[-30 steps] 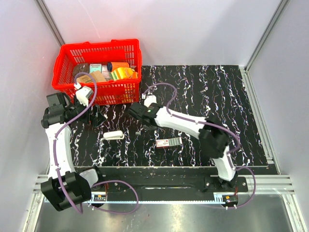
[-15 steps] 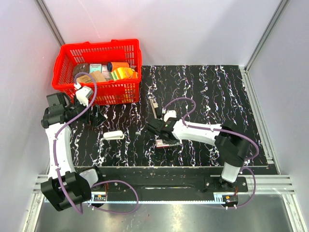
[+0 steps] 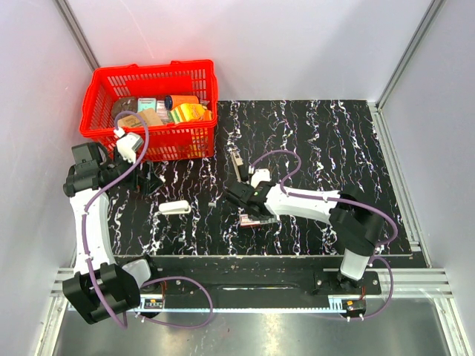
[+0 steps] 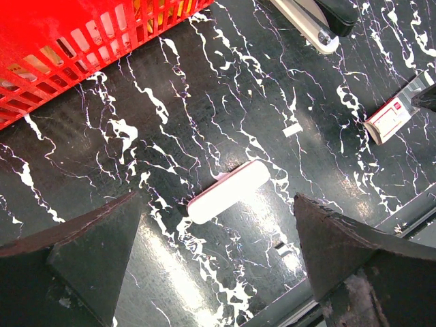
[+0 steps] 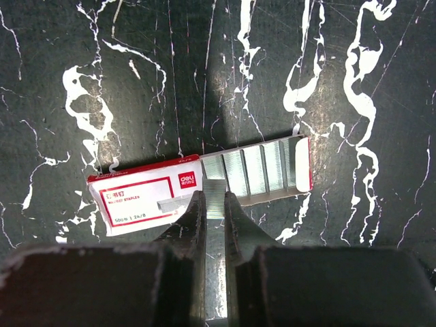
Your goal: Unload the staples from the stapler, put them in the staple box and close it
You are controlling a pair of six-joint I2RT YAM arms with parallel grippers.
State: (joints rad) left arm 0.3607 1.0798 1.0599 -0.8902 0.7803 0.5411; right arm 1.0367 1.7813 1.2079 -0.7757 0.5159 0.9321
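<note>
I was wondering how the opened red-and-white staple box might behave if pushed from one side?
The staple box looks like thin card lying flat, so it is probably light and would slide on the glossy table rather than tip. Its tray is drawn out, so a push on that end may just slide it back in, or spill the staple strips.

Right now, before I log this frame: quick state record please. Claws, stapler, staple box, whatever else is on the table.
left claw: open, empty; white oblong piece lies below it
right claw: shut on a staple strip, tips at the staple box
stapler: lying on the table, apart from both claws
staple box: red-and-white, tray slid out, staple rows showing
red basket: far left corner, packaged items inside
</note>
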